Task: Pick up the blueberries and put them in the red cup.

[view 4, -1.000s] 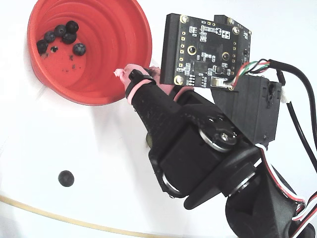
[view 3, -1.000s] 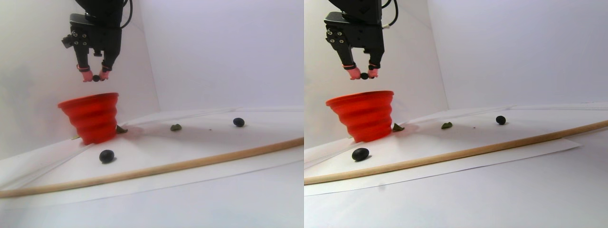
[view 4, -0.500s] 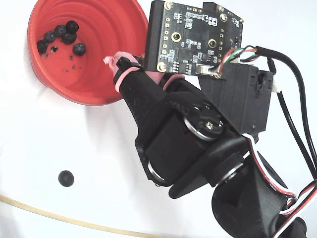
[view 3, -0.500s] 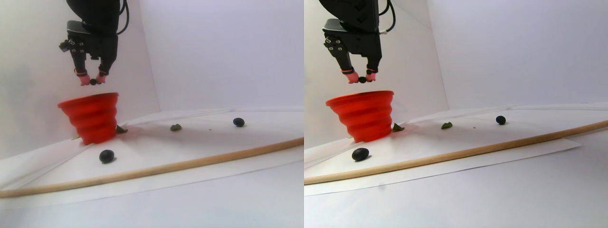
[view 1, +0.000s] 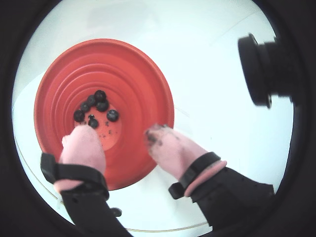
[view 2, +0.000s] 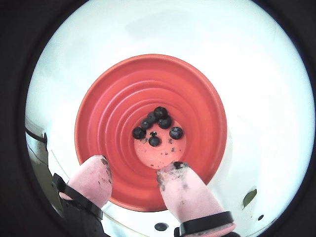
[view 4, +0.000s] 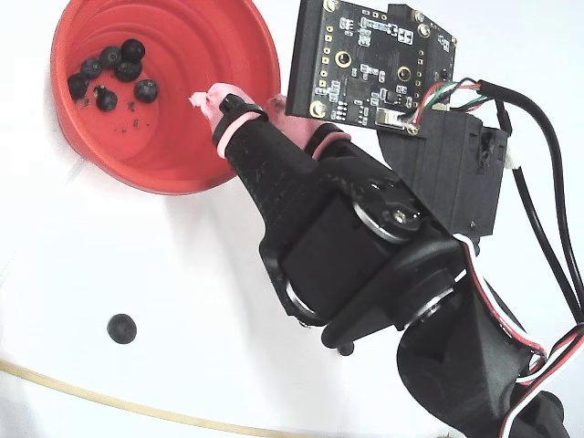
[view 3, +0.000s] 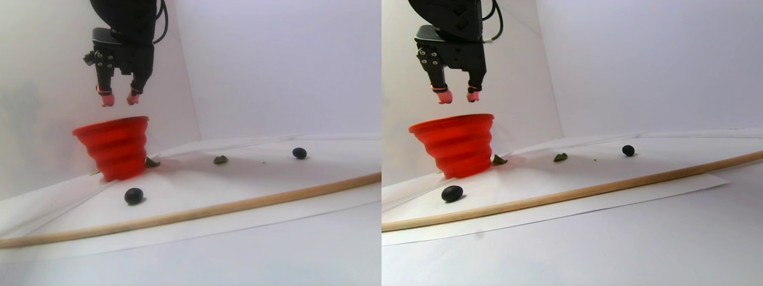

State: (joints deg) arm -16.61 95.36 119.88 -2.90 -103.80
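Note:
The red cup (view 3: 116, 146) stands at the left of the white sheet, with my gripper (view 3: 119, 100) hanging open just above its rim. Nothing sits between the pink fingertips (view 2: 174, 170). In both wrist views I look straight down into the cup (view 2: 197, 113), where several blueberries (view 2: 164, 121) lie clustered on the speckled bottom. The fixed view shows the same cluster (view 4: 128, 69) inside the cup (view 4: 210, 55). One loose blueberry (view 3: 133, 195) lies in front of the cup, also seen in the fixed view (view 4: 120, 328). Another blueberry (view 3: 299, 153) rests far to the right.
A long wooden stick (view 3: 238, 205) crosses the sheet in front of the berries. Small green leaves lie beside the cup (view 3: 151, 161) and further right (view 3: 220, 159). White walls close in behind the cup. The arm's black body (view 4: 365, 237) fills much of the fixed view.
The gripper was shut on a blueberry above the cup; it has now opened. That berry is gone from between the fingertips, and one more berry lies in the cup.

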